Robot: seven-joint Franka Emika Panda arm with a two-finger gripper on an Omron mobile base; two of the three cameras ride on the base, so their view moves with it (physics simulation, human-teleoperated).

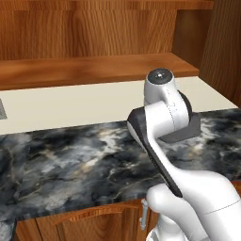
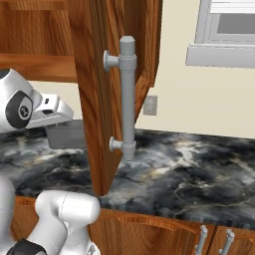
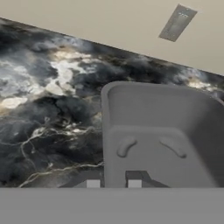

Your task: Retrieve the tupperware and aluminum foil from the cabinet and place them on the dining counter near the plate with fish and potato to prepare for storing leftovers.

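Observation:
The grey tupperware (image 3: 162, 135) hangs just over a black-and-grey marbled wall-side counter (image 3: 48, 109). My gripper (image 3: 113, 183) is shut on its near wall, one fingertip inside and one outside. From the left base view the tupperware (image 1: 186, 132) peeks out behind my forearm. In the right base view the tupperware (image 2: 67, 134) sits under my white hand, left of the open door. The cabinet (image 1: 94, 68) stands above it with a bare wood shelf. The aluminum foil, the dining counter and the plate with fish and potato are out of view.
The cabinet's open door (image 2: 97, 99) with its silver bar handle (image 2: 128, 97) juts out over the counter right beside my hand. A wall outlet (image 2: 150, 105) and a window sill (image 2: 221, 55) lie to the right. Base cabinet handles (image 2: 201, 239) show below.

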